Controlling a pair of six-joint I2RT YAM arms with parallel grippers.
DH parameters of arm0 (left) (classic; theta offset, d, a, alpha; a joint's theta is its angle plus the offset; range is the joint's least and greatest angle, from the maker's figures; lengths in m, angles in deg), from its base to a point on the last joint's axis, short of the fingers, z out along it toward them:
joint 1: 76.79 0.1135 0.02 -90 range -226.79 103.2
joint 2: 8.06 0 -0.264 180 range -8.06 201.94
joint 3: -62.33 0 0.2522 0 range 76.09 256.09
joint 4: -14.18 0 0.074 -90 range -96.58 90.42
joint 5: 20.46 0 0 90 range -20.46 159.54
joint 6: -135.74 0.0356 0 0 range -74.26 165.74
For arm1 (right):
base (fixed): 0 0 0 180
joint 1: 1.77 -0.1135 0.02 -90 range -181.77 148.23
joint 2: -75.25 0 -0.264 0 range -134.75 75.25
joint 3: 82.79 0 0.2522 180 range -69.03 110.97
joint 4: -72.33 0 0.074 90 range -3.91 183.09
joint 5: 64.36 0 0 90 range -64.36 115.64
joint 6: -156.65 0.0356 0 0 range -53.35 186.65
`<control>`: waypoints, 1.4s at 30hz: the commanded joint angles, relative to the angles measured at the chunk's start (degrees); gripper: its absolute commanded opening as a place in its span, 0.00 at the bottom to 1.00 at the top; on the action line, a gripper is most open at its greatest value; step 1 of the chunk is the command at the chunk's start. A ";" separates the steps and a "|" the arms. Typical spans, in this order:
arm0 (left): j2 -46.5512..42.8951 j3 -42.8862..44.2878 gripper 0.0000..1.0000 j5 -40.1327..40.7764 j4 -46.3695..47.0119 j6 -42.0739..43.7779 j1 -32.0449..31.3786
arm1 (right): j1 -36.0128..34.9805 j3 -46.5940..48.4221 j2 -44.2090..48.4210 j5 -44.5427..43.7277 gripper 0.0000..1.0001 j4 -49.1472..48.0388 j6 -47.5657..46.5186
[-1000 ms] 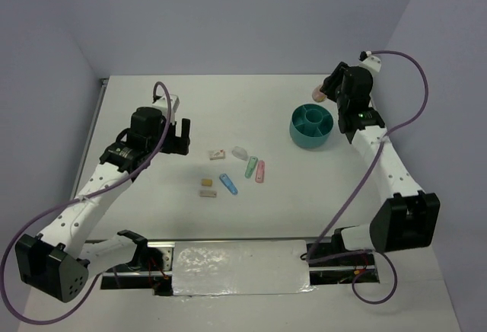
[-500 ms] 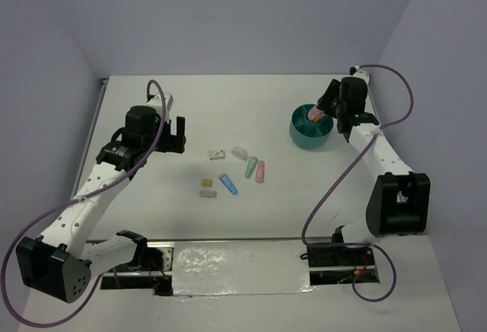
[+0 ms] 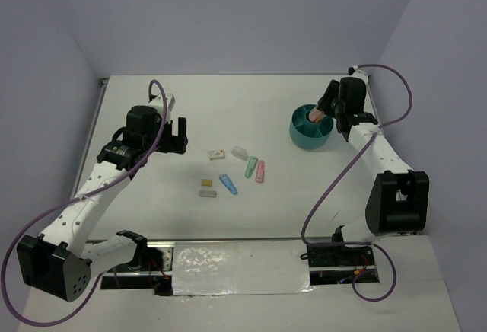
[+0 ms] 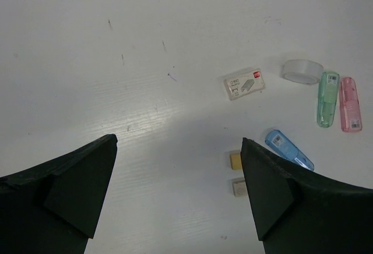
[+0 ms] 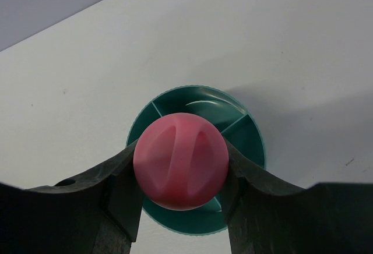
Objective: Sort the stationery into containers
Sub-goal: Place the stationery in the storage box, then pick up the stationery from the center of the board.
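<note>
Between lavender walls (image 3: 228, 20), white table (image 3: 228, 103) with stationery (image 3: 249, 167)

White tabletop (image 3: 243, 103) between plain pale lavender walls (image 3: 228, 12) on three sides, under soft, even light

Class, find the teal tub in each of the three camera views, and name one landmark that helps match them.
Top external: right side of the picture, teal tub beneath the right tool.
Left wrist: not in it.
Right wrist: centre, the tub partly hidden behind the pink cap.
Shared landmark: the pink cap gripped in the right tool, over the tub in both.
</note>
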 commanded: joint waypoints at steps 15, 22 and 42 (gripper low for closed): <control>3.85 0.51 0.99 -10.48 3.37 -0.15 0.23 | -6.58 6.93 3.56 -3.66 0.81 4.95 -2.18; 16.58 4.72 0.99 -23.30 6.71 3.51 0.05 | -12.47 2.29 18.22 3.35 0.81 9.10 -3.84; 33.30 9.48 0.99 -23.15 16.46 16.55 -10.67 | -22.94 -20.20 46.98 19.45 0.80 14.38 -5.53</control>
